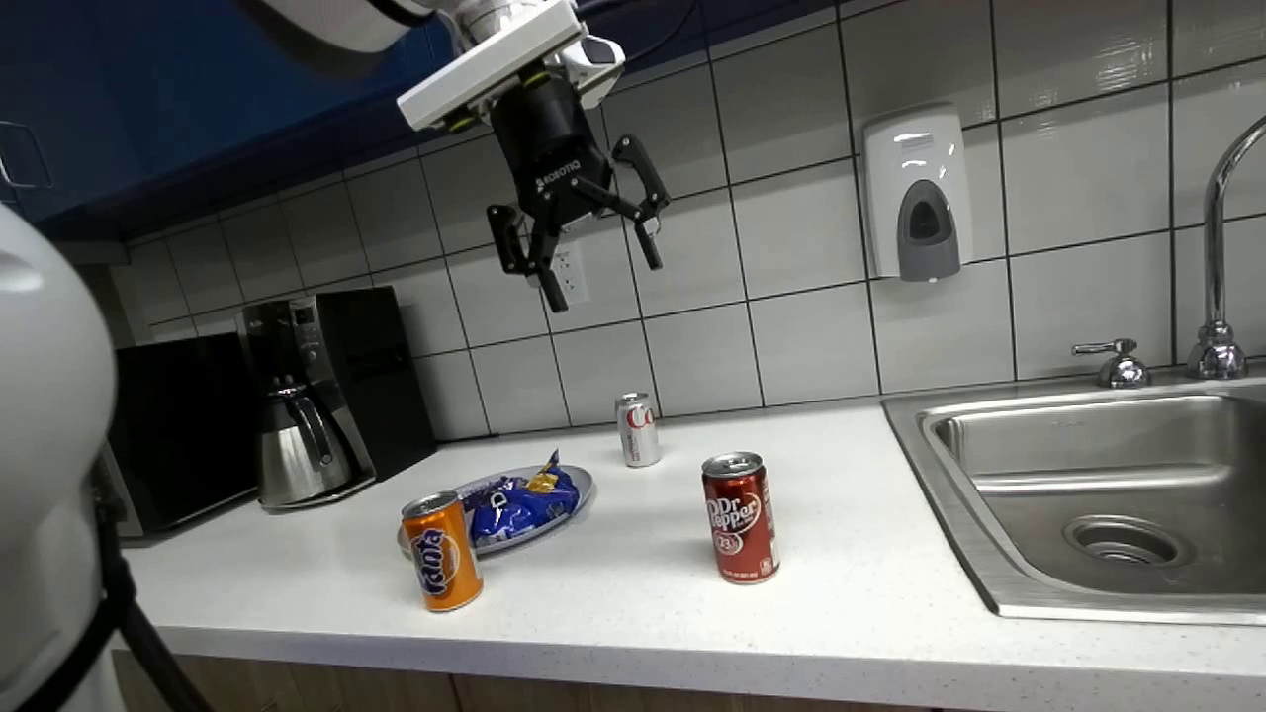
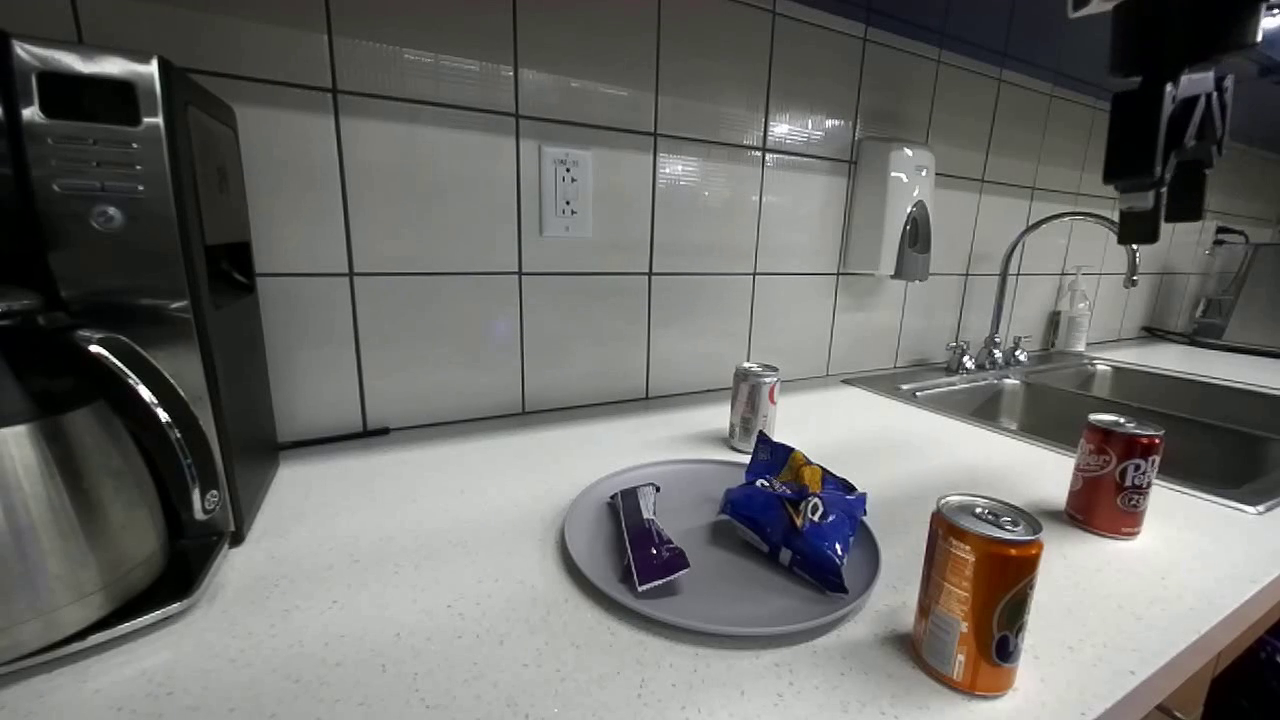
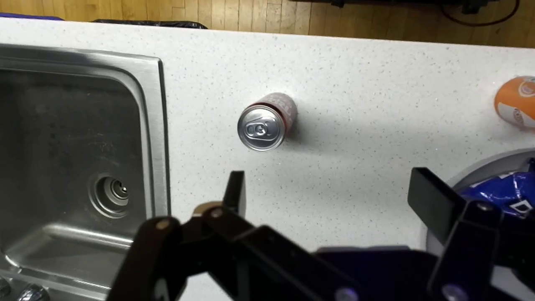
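1. Jaws stand wide apart on the black two-fingered gripper (image 3: 329,184); they hold nothing, and the white speckled countertop (image 3: 334,211) shows through the gap between the dark fingertips (image 3: 235,190).

2. Closest to them in the wrist view is the red, cylindrical metal Dr Pepper can (image 3: 267,121), standing upright with its silver lid showing.

3. It lies outside the grip: in that view it sits past the line joining the fingertips, toward the brown wooden floor (image 3: 259,14), within the sideways span of the gap but much nearer the finger at the picture's left. Neither finger touches it.

4. In an exterior view the gripper hangs fingers-down well above the countertop, with the red can far below and off toward the picture's right.

5. To one side of that can, near but apart, is the rectangular stainless-steel sink (image 3: 155,125); to its other side, well apart, stands the orange cylindrical metal Fanta can (image 2: 978,600), also upright.

6. Just beside the Fanta can rests the round grey plate (image 2: 720,605), carrying a crumpled, shiny blue snack bag (image 2: 795,510) and a narrow dark-purple wrapped bar (image 2: 648,540).

7. Farther back, near the white tiled wall (image 1: 811,336), a silver cylindrical can (image 1: 638,430) stands upright in both exterior views.
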`<move>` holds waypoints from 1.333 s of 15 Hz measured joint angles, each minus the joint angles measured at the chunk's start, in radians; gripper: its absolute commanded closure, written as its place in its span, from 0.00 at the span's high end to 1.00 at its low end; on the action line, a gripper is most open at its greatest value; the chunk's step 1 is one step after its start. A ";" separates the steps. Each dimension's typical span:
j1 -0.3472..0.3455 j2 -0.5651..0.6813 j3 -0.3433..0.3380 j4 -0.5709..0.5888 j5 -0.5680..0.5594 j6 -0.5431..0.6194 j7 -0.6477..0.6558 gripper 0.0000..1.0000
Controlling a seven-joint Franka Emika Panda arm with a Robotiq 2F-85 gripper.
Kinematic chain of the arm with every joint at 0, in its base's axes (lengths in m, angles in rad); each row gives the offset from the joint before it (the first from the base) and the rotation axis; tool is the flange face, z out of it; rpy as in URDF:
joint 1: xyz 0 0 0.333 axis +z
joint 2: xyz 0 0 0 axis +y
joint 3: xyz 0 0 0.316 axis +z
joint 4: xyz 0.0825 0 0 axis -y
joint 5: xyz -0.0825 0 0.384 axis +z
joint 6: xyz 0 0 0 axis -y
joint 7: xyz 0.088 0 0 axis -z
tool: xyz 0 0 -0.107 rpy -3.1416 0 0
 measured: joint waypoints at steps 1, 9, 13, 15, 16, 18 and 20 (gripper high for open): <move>0.003 0.011 0.009 -0.006 0.007 0.018 0.026 1.00; 0.020 0.119 0.108 -0.026 0.039 0.172 0.267 1.00; 0.024 0.190 0.154 -0.026 0.039 0.273 0.403 1.00; 0.024 0.229 0.176 -0.026 0.039 0.331 0.472 1.00; 0.024 0.250 0.188 -0.026 0.039 0.359 0.507 1.00; 0.024 0.290 0.207 -0.024 0.035 0.408 0.574 1.00; 0.024 0.333 0.227 -0.019 0.020 0.451 0.647 1.00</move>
